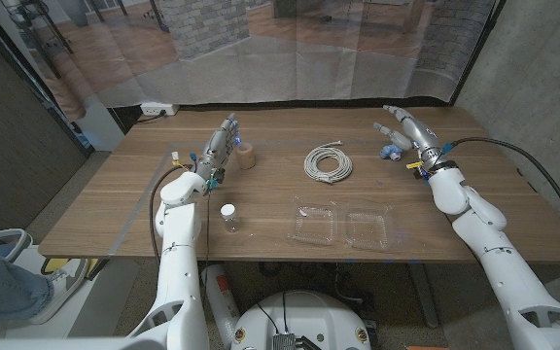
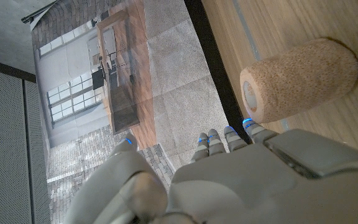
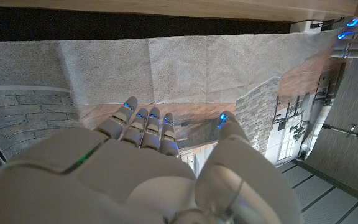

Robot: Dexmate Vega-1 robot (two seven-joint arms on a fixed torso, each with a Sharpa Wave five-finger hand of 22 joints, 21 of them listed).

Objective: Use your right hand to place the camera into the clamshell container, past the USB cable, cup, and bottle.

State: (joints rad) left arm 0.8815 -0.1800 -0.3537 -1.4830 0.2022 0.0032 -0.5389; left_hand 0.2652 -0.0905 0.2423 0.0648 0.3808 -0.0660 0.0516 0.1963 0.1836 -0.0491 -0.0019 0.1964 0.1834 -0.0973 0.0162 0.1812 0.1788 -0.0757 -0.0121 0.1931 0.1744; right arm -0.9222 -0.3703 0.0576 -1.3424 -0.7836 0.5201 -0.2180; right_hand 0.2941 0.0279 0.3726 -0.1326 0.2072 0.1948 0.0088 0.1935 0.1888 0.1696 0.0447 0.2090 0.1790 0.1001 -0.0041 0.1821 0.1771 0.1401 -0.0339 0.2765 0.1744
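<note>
The small blue camera (image 1: 392, 152) sits on the table (image 1: 261, 209) at about 2 o'clock, just beside the right hand (image 1: 403, 127), whose fingers are spread and hold nothing. The clear clamshell container (image 1: 342, 225) lies open at 5 o'clock, the coiled cable (image 1: 328, 162) between them. The left hand (image 1: 220, 146), fingers apart and empty, stands beside the cork-coloured cup (image 1: 248, 155); the bottle (image 1: 228, 217) stands at 7 o'clock.

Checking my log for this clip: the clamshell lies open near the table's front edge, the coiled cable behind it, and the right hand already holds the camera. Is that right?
Not quite. The head view shows the right hand holding nothing, its fingers apart; the small blue camera sits on the table beside it. The rest stands: the clamshell lies open near the front edge, with the coiled cable behind it.
</note>
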